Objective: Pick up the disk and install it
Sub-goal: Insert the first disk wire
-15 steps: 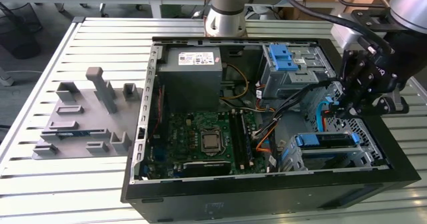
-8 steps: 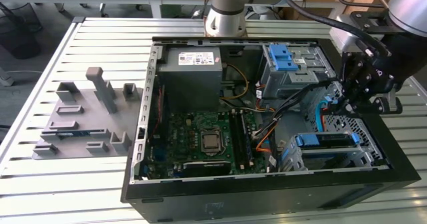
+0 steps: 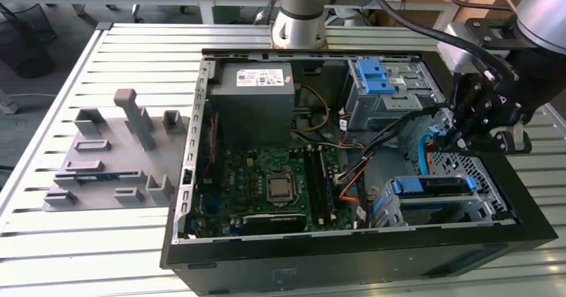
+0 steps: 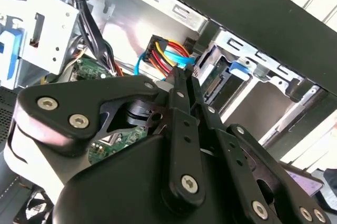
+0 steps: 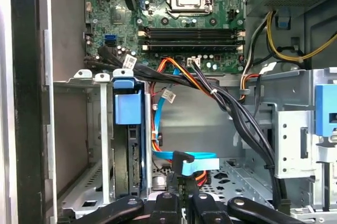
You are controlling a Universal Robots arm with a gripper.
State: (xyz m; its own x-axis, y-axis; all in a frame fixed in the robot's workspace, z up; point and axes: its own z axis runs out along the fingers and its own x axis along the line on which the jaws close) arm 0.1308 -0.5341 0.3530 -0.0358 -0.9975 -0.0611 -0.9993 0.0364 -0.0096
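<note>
The disk (image 3: 429,185) sits in the lower drive cage of the open computer case, with its blue rail and tab showing. It stands on edge in that cage in the first wrist view (image 5: 129,145), and its connector end faces me in the second wrist view (image 4: 215,84). My gripper (image 3: 460,141) hangs inside the case just beside that cage, apart from the disk. Its fingers (image 5: 181,179) are shut on the black plug of a flat blue cable (image 5: 192,156). The same shut fingertips (image 4: 181,77) meet the blue cable (image 4: 184,62) beside red and yellow wires.
The case holds a grey power-supply box (image 3: 256,98), a green motherboard (image 3: 274,178) and an upper cage with a blue latch (image 3: 376,78). A bundle of black cables (image 5: 237,113) crosses the bay close to my fingers. A grey fixture (image 3: 115,151) stands on the slatted table at the exterior view's left.
</note>
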